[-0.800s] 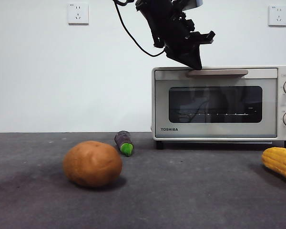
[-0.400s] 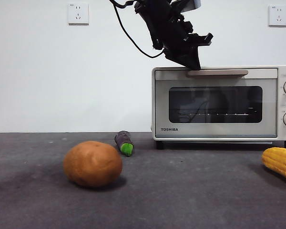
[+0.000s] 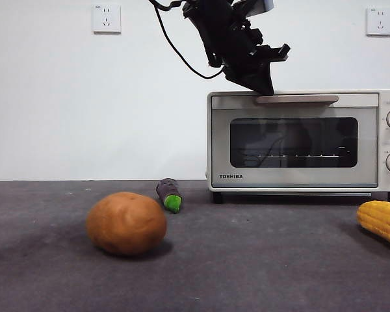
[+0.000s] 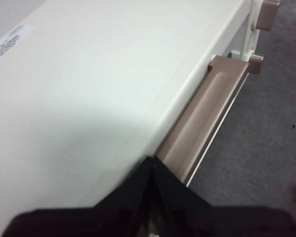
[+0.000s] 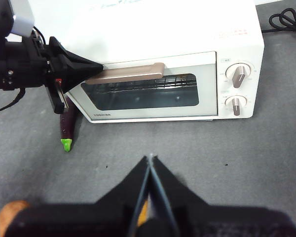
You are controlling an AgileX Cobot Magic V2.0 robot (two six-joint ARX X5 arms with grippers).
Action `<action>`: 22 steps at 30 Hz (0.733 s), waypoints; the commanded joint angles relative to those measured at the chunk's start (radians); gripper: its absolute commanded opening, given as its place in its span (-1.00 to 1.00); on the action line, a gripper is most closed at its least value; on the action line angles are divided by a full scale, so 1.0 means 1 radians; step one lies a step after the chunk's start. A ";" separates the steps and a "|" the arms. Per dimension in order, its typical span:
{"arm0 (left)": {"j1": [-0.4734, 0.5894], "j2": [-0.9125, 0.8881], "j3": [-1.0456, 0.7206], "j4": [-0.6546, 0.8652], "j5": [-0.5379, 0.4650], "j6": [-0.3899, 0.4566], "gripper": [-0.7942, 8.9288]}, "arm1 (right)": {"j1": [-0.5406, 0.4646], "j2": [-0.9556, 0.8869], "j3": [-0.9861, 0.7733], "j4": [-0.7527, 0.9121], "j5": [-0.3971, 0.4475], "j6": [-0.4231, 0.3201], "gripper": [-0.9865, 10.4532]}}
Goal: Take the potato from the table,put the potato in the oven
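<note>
I recorded the table (image 3: 260,260) as a dark grey, faintly speckled surface. On it the potato (image 3: 126,223) lay toward the front, the eggplant (image 3: 169,194) behind it, the oven (image 3: 305,142) standing at the back, and a corn cob (image 3: 381,221) near the oven's knob side.

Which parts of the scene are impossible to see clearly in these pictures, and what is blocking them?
- Oven inside: front view, dark door glass shows only a rack.
- Oven right side and knobs: front view, cut by the picture edge.
- Corn cob: front view, right end cut off.
- Potato: right wrist view, mostly hidden behind the right gripper.
- Door handle near end: left wrist view, covered by the left gripper.
- Eggplant: right wrist view, upper part behind the left gripper.
</note>
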 commanded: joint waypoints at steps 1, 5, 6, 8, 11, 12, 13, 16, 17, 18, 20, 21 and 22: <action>-0.014 0.036 -0.008 -0.033 0.006 0.008 -0.85 | 0.001 -0.001 0.004 0.003 -0.003 -0.006 -0.83; -0.020 0.037 -0.008 -0.035 0.006 0.007 -0.85 | 0.001 -0.001 0.004 0.002 -0.003 -0.006 -0.83; -0.021 0.038 -0.008 -0.035 0.006 0.007 -0.85 | 0.001 -0.001 0.004 0.001 -0.003 -0.006 -0.83; -0.021 0.040 -0.008 -0.037 0.005 0.006 -0.85 | 0.001 -0.001 0.004 -0.001 -0.003 -0.006 -0.83; -0.020 0.052 -0.008 -0.042 0.005 0.003 -0.85 | 0.001 -0.001 0.004 -0.001 -0.003 -0.006 -0.83; -0.019 0.055 -0.008 -0.045 0.002 0.002 -0.85 | 0.001 -0.001 0.004 -0.001 -0.003 -0.006 -0.83; -0.018 0.060 -0.008 -0.046 -0.002 0.000 -0.85 | 0.001 -0.001 0.004 -0.002 -0.004 -0.006 -0.83; -0.018 0.069 -0.008 -0.069 -0.001 -0.018 -0.85 | 0.001 -0.001 0.004 -0.002 -0.004 -0.006 -0.83; -0.018 0.072 -0.008 -0.080 -0.001 -0.020 -0.85 | 0.001 -0.001 0.004 -0.002 -0.004 -0.006 -0.83; -0.019 0.080 -0.008 -0.089 0.004 -0.019 -0.85 | 0.001 -0.001 0.004 -0.002 -0.004 -0.006 -0.83; -0.023 0.085 -0.008 -0.103 0.006 -0.019 -0.85 | 0.001 -0.001 0.004 -0.001 -0.004 -0.006 -0.83; -0.023 0.089 -0.008 -0.106 0.005 -0.019 -0.85 | 0.001 -0.001 0.004 -0.001 -0.004 -0.006 -0.83; -0.023 0.090 -0.008 -0.106 0.005 -0.019 -0.85 | 0.001 -0.001 0.004 -0.001 -0.004 -0.006 -0.83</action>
